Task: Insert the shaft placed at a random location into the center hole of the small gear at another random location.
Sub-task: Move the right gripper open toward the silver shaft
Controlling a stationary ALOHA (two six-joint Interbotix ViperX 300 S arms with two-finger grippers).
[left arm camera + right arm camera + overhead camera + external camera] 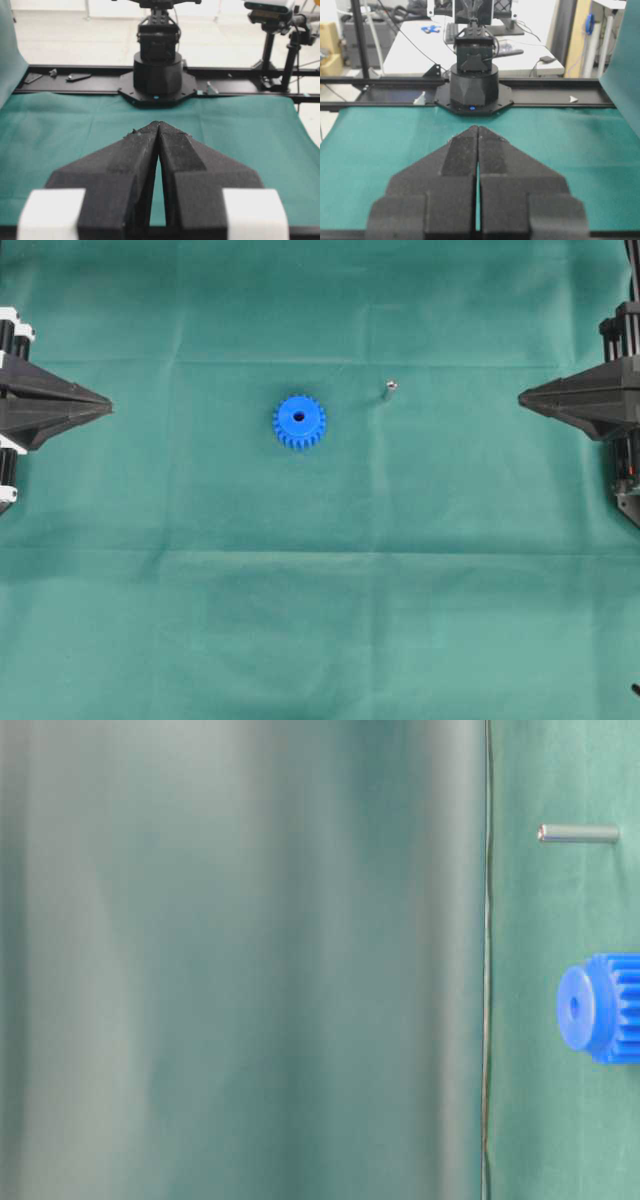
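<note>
The small gear (299,421) is bright blue and lies flat near the middle of the green cloth, its dark center hole (299,417) facing up. The gear (605,1008) and center hole (574,1008) also show at the right edge of the table-level view. The shaft (389,390), a tiny silvery pin, lies to the gear's right, apart from it, and the shaft (578,833) appears in the table-level view as well. My left gripper (108,406) is shut and empty at the far left. My right gripper (522,397) is shut and empty at the far right. Neither wrist view shows gear or shaft.
Green cloth (320,600) covers the whole table, with fold lines across it. The opposite arm's black base (157,75) stands at the far edge in the left wrist view, and the other base (472,85) in the right wrist view. A blurred green drape (240,960) fills most of the table-level view.
</note>
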